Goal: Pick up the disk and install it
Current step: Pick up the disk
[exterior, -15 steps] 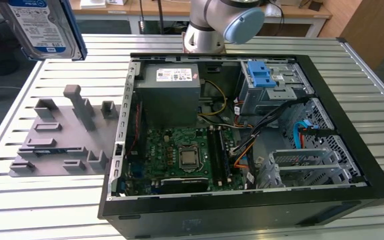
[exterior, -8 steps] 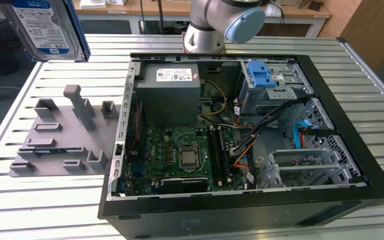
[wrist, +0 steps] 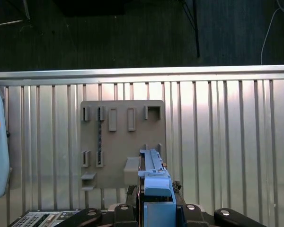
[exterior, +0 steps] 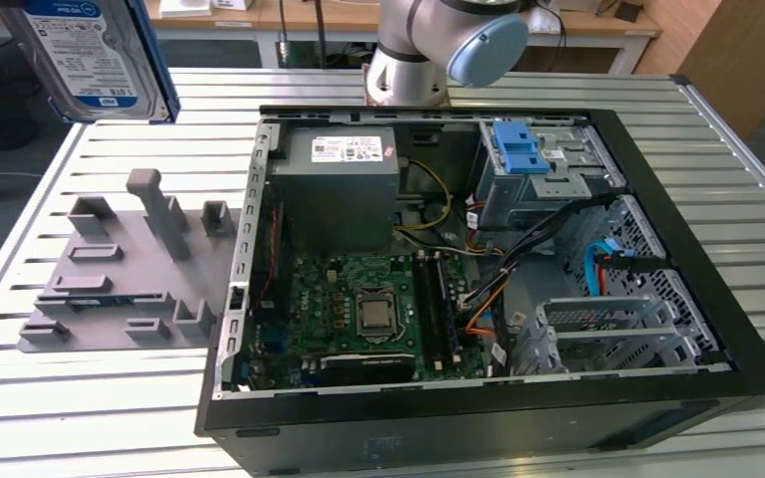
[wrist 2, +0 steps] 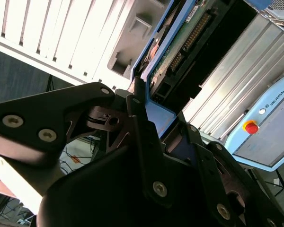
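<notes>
– Disk [exterior: 97,55] first: where is it?
– Upper left of the exterior view, up off the table and close to the camera. Its label side is showing, with the blue carrier frame along its edge. It is well apart from the open computer case [exterior: 489,428], which takes the middle and right of that frame.
– And the gripper [wrist 2: 139,101]?
– Clamped on the disk. In the second wrist view its black fingers [wrist 2: 137,123] press the blue frame from both sides, and the disk's green circuit board faces that camera. The first wrist view has the disk edge-on between the fingers.
– What's behind it there?
– The grey holder plate [wrist: 109,137] with its slots, on the slatted metal table [wrist: 217,142]. In the exterior view that plate sits at centre left, just beside the case's wall.
– The case itself?
– On its side, lid off. The motherboard [exterior: 356,299] is at lower centre, the grey power-supply box [exterior: 336,189] at upper centre, and the silver cage's blue latch [exterior: 522,149] at upper right. The arm [exterior: 449,40] stands at top centre.
</notes>
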`<state>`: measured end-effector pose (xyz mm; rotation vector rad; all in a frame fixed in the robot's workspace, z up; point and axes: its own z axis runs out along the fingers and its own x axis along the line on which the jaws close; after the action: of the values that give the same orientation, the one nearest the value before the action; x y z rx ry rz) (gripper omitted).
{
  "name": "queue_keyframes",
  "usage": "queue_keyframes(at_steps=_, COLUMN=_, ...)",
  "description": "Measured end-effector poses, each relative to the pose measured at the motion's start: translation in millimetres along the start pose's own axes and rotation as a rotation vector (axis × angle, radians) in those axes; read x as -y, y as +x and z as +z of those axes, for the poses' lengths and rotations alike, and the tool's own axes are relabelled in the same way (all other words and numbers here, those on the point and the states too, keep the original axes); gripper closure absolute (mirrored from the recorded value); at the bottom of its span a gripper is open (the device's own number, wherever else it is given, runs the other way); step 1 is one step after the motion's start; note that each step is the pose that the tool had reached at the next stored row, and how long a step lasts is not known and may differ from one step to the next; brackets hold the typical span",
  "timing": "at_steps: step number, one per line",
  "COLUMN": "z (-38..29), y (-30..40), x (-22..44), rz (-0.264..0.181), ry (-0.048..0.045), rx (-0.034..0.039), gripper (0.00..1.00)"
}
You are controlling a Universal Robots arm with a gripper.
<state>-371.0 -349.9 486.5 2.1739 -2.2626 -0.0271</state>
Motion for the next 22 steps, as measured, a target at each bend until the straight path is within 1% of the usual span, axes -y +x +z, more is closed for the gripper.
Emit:
queue_keyframes(at_steps=4, z=-0.1, y=-0.1, x=1.0, rz=0.000, ry=-0.0001, rx=0.0000, gripper=0.64)
queue_keyframes(at_steps=8, z=-0.1, y=-0.2, x=4.6, rz=0.000, ry=0.0000, rx=0.0000, gripper=0.64)
queue_keyframes(at_steps=22, z=-0.2, y=-0.6, x=13.8, rz=0.000, ry=0.0001, rx=0.0000, gripper=0.64)
